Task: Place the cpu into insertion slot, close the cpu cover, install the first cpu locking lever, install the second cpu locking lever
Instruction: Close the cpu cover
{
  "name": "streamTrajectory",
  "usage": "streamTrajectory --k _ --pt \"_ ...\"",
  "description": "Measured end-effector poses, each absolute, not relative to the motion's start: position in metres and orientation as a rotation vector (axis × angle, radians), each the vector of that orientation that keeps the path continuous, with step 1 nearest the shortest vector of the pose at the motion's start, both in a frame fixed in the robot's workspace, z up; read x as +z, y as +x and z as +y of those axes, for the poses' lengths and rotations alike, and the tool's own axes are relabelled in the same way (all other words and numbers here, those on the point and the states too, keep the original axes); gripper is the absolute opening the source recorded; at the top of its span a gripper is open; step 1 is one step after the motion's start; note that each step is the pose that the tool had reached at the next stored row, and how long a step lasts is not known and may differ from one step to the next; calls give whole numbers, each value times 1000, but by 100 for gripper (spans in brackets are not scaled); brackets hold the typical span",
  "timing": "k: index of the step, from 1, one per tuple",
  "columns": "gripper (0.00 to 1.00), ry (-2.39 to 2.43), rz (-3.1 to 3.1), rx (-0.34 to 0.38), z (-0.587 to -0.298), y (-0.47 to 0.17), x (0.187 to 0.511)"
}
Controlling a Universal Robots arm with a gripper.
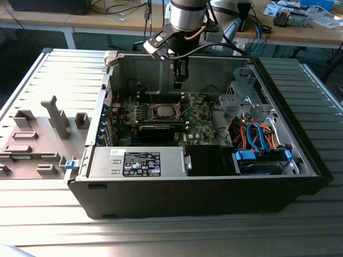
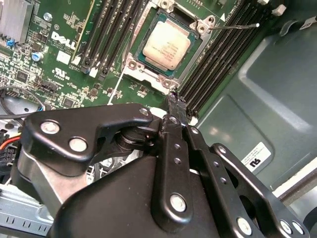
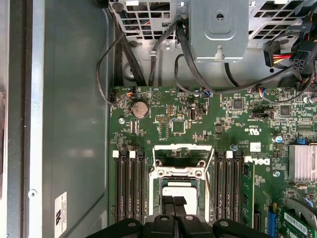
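The cpu point(image 2: 166, 43) lies silver face up in the insertion slot point(image 1: 163, 111) on the green board. A silver cpu cover point(image 2: 196, 48) stands open, tilted up beside the chip. Two thin wire levers stick out from the socket's corners, one point(image 2: 237, 26) on one side and another point(image 2: 115, 89) on the opposite side. My gripper point(image 2: 173, 100) hangs above the socket's edge, black fingers shut together with nothing between them. In the first wrist view the fingertips point(image 3: 168, 201) overlap the cpu point(image 3: 179, 190). In the exterior view the gripper point(image 1: 180, 80) hovers behind and above the socket.
Long black memory slots point(image 2: 218, 59) flank the socket on both sides. A black card point(image 1: 158, 130) and a labelled power supply point(image 1: 140, 162) lie in front. A drive cage point(image 1: 241, 99) and cables point(image 1: 254, 136) fill the exterior view's right. Grey fixtures point(image 1: 56, 118) stand outside, left.
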State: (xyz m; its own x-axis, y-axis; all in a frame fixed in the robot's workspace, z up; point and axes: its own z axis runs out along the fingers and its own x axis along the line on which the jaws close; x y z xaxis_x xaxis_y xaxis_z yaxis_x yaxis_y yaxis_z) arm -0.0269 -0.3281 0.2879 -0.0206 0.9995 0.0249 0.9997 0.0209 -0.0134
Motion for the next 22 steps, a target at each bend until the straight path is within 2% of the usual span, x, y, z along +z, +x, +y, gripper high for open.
streamTrajectory --k 13,22 --pt "11 -2173 -2219 10 -328 36 274" --pt "11 -2108 -2280 35 -330 46 255"
